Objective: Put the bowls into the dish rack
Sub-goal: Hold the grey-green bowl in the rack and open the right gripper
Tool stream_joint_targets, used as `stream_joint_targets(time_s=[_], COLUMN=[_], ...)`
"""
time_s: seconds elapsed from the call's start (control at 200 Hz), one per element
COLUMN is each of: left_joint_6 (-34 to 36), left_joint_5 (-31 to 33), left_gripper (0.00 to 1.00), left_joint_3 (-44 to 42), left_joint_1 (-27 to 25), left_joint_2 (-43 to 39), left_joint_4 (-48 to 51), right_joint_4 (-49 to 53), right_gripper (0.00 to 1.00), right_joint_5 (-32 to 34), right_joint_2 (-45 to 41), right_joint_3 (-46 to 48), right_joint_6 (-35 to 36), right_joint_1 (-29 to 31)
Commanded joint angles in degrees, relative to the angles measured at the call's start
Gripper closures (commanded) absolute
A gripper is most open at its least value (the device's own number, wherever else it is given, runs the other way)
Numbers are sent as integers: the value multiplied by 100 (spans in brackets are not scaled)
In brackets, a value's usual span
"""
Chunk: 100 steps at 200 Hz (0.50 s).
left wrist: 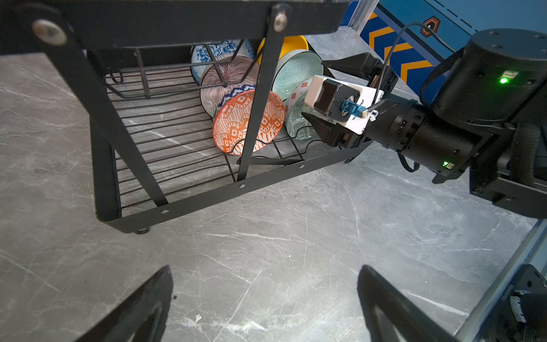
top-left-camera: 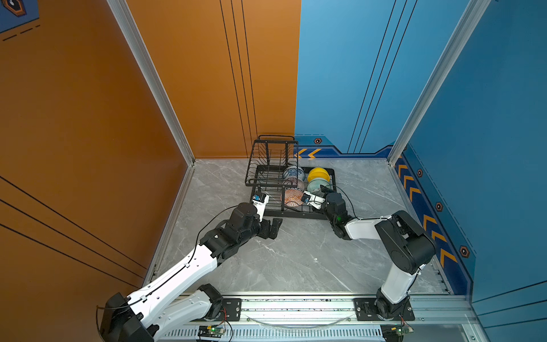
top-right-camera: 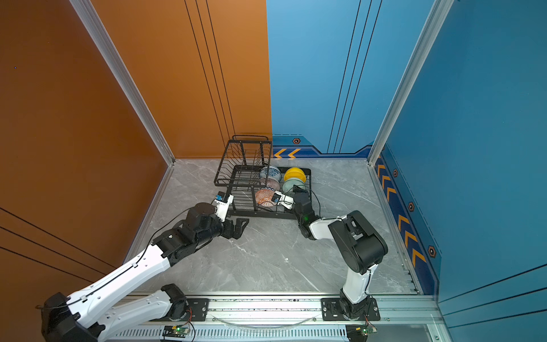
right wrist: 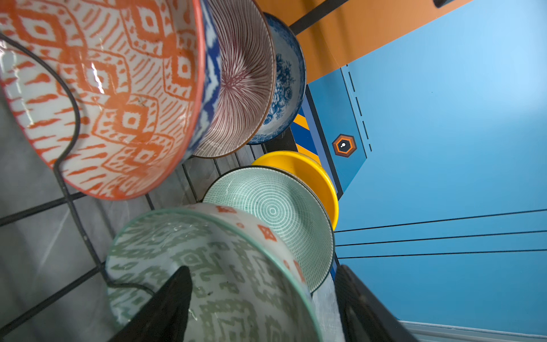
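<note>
All six bowls stand on edge in the lower tier of the black wire dish rack (top-left-camera: 296,213), at its right end, in two rows running near to far. The left row has the orange-white geometric bowl (top-left-camera: 293,197) nearest, then the pinkish striped bowl (top-left-camera: 296,184) and the blue-white floral bowl (top-left-camera: 293,172). The right row has the green-white patterned bowl (right wrist: 207,266) nearest, the pale mint bowl (top-left-camera: 315,186) behind it and the yellow bowl (top-left-camera: 318,174) farthest.

The right gripper (right wrist: 263,272) straddles the rim of the green-white bowl. One finger is inside the hollow and the other outside the wall, and they stand well apart without pinching it. The left gripper (left wrist: 266,296) is spread wide with nothing in it, over the bare marble-look tabletop (top-left-camera: 296,260) just near of the rack's left half.

The bowls look like glazed ceramic: stiff, slick, moderately heavy for their size and liable to chip. The best hold is probably across the rim wall, one finger inside and one outside, set deep enough that the glaze cannot slide out. Each bowl leans on the wire dividers and sits close to its neighbours. Any withdrawal should therefore go straight back along the fingers, so the green-white bowl does not tip into the mint one. Loading looks essentially complete.
</note>
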State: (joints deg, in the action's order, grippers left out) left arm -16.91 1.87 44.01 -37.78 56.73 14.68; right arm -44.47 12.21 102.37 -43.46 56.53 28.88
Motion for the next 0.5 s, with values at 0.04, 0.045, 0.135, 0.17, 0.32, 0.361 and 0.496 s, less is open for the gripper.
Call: stream_joint_targets(time_s=[0.04,0.045,0.135,0.17,0.32,0.361,0.496], left_joint_6=[-23,-23,-23,-23,-20,-14,-6], left_joint_5=[7,7,23,24,37,42,59], left_gripper=[2,2,2,2,2,2,2], left_joint_3=[-46,-48,-58,-59,-53,-59,-60], left_joint_1=[67,63,69,69,71,69,69], left_joint_2=[-66,-66,-83,-90,-116,-126,-136], left_joint_4=[88,88,88,88,118,117,119], right_joint_4=[571,571,609,615,691,760,790], right_gripper=[17,17,14,13,0,0,0], right_joint_5=[-188,-190,-268,-291,-337,-342,-343], right_joint_2=[-71,-74,-140,-175,-339,-400,-580], right_joint_3=[66,66,82,92,135,145,225], right_joint_6=[-256,-261,-310,-339,-441,-477,-598], right_joint_1=[6,5,-16,-28,-43,-45,-33])
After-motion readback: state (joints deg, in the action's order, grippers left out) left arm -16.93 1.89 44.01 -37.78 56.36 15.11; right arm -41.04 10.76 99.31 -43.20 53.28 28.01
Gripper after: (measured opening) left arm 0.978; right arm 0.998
